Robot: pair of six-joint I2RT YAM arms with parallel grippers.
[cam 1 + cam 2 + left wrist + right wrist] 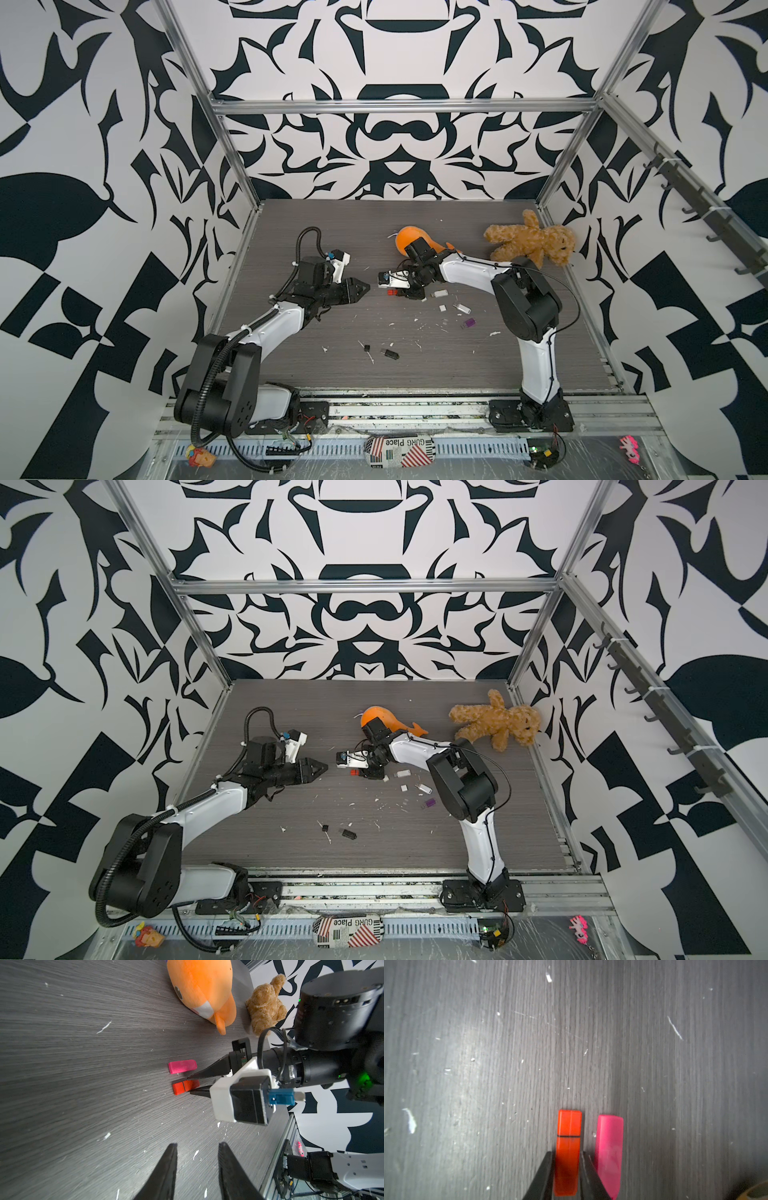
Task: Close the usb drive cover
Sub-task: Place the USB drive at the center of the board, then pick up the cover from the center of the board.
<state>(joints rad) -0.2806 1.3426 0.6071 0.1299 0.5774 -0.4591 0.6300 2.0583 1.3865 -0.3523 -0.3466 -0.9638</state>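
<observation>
Closing step judged near complete: the cover [569,1123] sits seamed onto the red usb drive [566,1169], flat on the bench [467,1064] between the right claw [566,1153] jaws, grip or release undeterminable; left claw [197,1145] part-open, empty; next, a clean withdrawal.

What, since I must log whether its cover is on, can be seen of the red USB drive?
The red USB drive is a glossy orange-red plastic-looking block. A thin dark seam crosses it where cap meets body, no connector showing. It lies flat on the grey table, parallel to a pink drive and apart from it. The jaws of the right gripper flank its body end; contact unclear.
</observation>
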